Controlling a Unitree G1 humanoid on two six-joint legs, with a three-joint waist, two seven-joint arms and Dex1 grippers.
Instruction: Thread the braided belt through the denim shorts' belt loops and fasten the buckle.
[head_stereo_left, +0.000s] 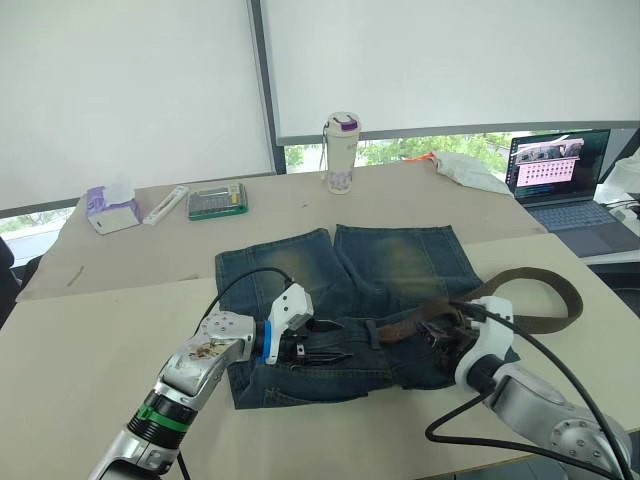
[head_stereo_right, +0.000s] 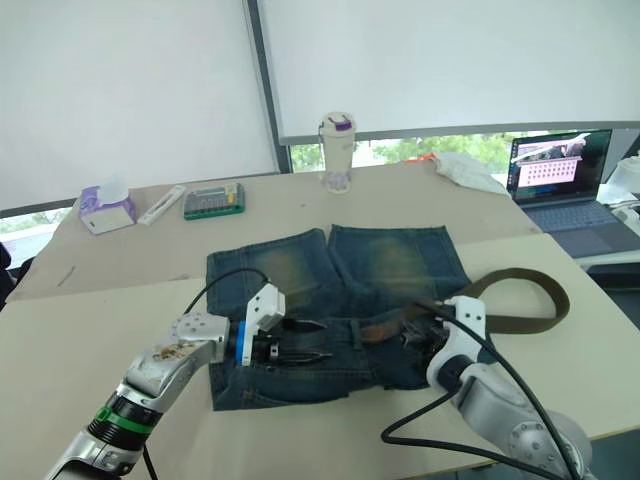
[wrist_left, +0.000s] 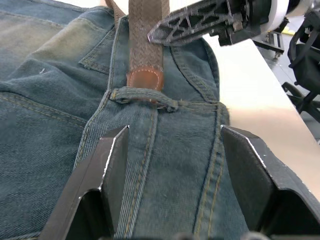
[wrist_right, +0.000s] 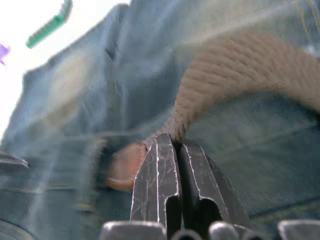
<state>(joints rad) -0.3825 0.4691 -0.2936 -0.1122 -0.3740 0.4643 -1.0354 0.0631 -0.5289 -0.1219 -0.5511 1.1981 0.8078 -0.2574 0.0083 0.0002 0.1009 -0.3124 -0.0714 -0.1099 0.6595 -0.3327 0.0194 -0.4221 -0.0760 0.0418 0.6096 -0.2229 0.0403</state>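
Observation:
The denim shorts (head_stereo_left: 390, 260) lie flat on the table, waistband toward me. The braided belt (head_stereo_left: 545, 320) curves off their right side and runs back along the waistband. Its brown leather tip (wrist_left: 145, 77) meets a belt loop (wrist_left: 145, 96) in the left wrist view. My left gripper (head_stereo_left: 345, 340) hovers open just above the waistband, its fingers (wrist_left: 107, 165) stopping short of that loop. My right gripper (head_stereo_left: 432, 322) is shut on the belt (wrist_right: 235, 75) a short way behind the tip, over the waistband's right half. I cannot make out the buckle.
At the back of the table stand a bottle (head_stereo_left: 341, 152), a calculator (head_stereo_left: 217, 201), a tissue pack (head_stereo_left: 110, 210) and a crumpled white cloth (head_stereo_left: 470, 170). An open laptop (head_stereo_left: 560, 175) sits at the far right. The table's front edge runs close beneath both arms.

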